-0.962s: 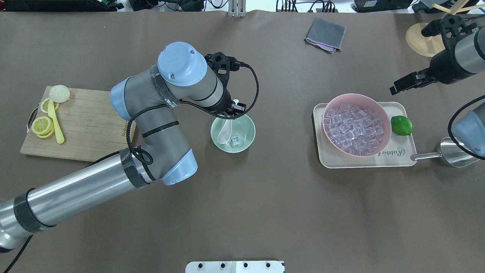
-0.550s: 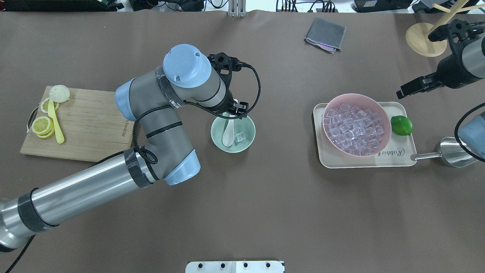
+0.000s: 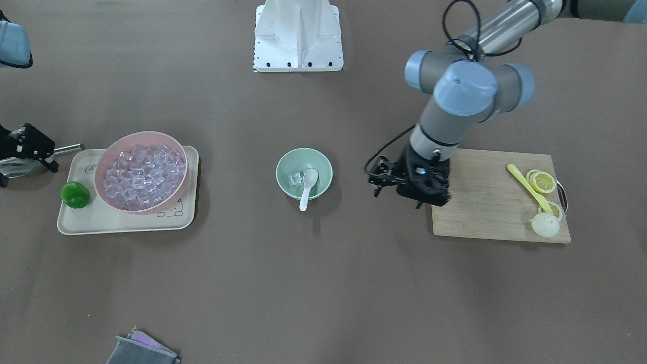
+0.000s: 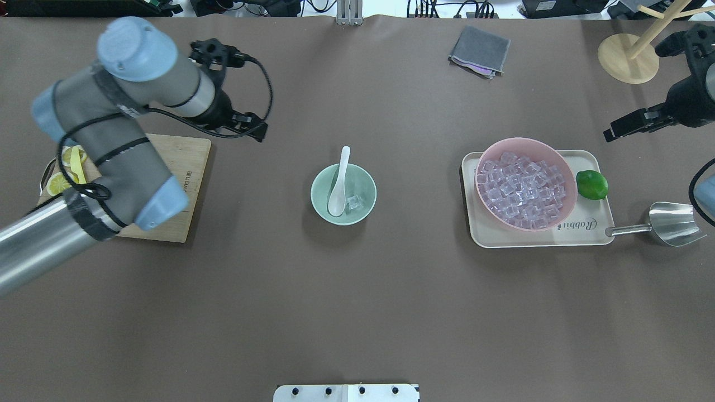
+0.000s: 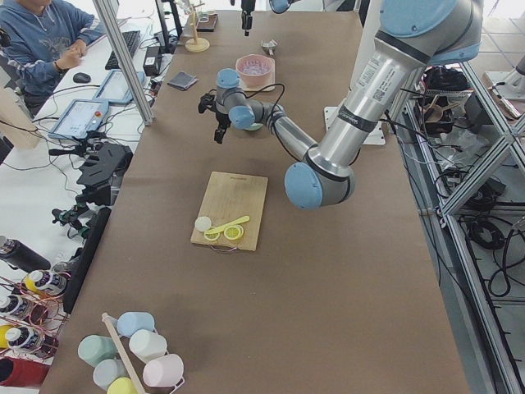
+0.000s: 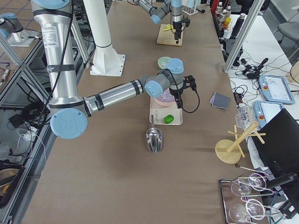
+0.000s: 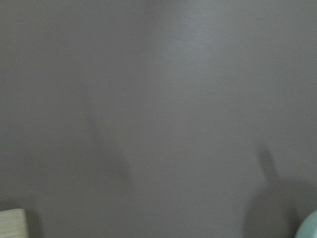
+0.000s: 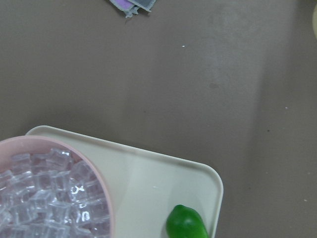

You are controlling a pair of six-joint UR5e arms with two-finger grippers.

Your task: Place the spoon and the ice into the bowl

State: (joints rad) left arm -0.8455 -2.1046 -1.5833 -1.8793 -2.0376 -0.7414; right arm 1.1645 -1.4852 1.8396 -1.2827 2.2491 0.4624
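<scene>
Over the brown worktop (image 4: 357, 312), toward its left end, the left end effector (image 4: 251, 127) hangs by the cutting board's (image 4: 187, 184) far corner, fingers parted and empty; the right end effector (image 4: 614, 130) hangs near the far right corner (fingers parted). At the worktop's middle the mint bowl (image 4: 366, 215) holds the white spoon (image 4: 339, 184), handle leaning over the far rim, with one ice cube (image 4: 353, 202) beside its scoop.

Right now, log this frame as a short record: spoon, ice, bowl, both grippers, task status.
spoon: scoop in the bowl, handle leaning out over the rim
ice: one cube in the bowl beside the scoop
bowl: upright, mid-table
left gripper: raised near the cutting board, away from the bowl; jaws open
right gripper: near the tray, jaws open
status: both items in bowl
</scene>
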